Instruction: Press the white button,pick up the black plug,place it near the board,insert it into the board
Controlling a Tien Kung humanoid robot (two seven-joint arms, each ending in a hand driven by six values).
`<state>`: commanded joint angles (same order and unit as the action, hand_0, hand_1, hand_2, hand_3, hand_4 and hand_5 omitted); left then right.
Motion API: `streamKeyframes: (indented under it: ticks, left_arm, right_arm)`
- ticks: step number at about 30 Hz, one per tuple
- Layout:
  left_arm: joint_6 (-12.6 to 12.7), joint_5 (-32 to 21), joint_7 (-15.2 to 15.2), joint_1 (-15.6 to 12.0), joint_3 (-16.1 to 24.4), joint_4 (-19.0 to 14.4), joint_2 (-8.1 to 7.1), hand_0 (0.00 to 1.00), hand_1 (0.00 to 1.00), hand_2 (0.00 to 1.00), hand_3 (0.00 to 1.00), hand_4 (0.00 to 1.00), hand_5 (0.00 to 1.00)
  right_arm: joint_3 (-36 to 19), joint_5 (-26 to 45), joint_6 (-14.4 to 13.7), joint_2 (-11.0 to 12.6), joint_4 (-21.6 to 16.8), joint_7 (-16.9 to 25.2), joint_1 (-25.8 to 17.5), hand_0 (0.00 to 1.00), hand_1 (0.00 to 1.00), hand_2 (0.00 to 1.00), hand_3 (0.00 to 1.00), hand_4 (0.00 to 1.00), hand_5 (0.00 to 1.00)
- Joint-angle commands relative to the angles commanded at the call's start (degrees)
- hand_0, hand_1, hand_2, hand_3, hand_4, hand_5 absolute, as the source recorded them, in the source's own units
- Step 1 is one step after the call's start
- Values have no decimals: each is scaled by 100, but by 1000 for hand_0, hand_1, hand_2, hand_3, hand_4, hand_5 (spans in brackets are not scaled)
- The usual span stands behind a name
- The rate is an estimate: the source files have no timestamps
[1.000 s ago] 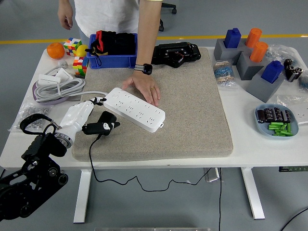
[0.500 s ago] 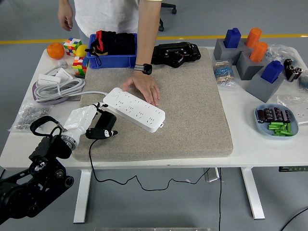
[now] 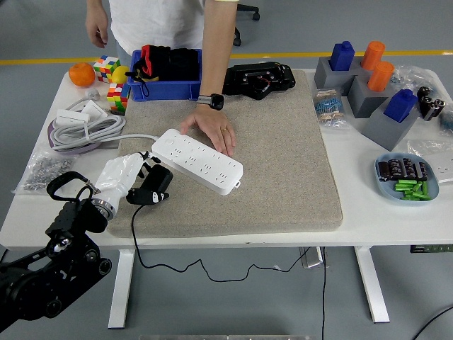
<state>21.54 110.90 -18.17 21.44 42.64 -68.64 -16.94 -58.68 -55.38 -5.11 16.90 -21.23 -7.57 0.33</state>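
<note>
The left arm comes in from the lower left corner, and its white hand [image 3: 122, 177] sits over the mat's [image 3: 276, 170] near left part. Its fingers are curled round the plug [image 3: 150, 188] — the black body juts out to the right of the palm, and its cord drops over the bench [image 3: 354, 216] edge toward the floor. The plug is held just off the near left end of the board [image 3: 198, 160], close to it; whether they touch I cannot tell. The white board lies slantwise on the mat, its cable running left to a coil [image 3: 83, 128]. A person's hand [image 3: 212, 129] rests flat on the board's far edge — a watch [image 3: 211, 101] on the wrist. Beyond it stand a blue bin [image 3: 161, 89] and a black device [image 3: 258, 76].
</note>
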Motion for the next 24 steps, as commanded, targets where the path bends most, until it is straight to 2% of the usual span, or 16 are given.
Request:
streamKeyframes:
  ticks: [9,10,15,16,21,22,24]
  left_arm:
    - [26,44,-12,41,-57,87,30,198,378,471,609,840,2]
    - [21,47,-18,50,-65,110,32,177,357,443,577,659,2]
    - [71,92,-6,59,-55,150,44,177,357,443,577,659,2]
    - [86,102,-5,62,-51,158,47,145,303,394,478,593,2]
    - [115,152,-23,75,7,190,61,145,303,394,478,593,2]
    - [117,157,-23,77,15,186,61,106,235,310,380,245,2]
    - [109,150,-26,88,53,137,54,106,235,310,380,245,2]
  right_arm:
    - [-6,3,-2,-4,4,3,3,577,532,548,509,642,386]
    - [-4,5,-2,-5,3,3,3,577,533,549,508,643,387]
    - [0,7,-2,-9,-4,8,6,577,533,549,508,643,387]
    - [2,8,-2,-8,-3,8,5,577,534,549,508,643,386]
    - [12,8,-3,-5,1,10,2,577,534,549,508,643,386]
    - [14,9,-2,-4,0,10,3,577,535,550,508,643,385]
    - [4,8,-4,-8,2,10,7,577,535,550,508,643,385]
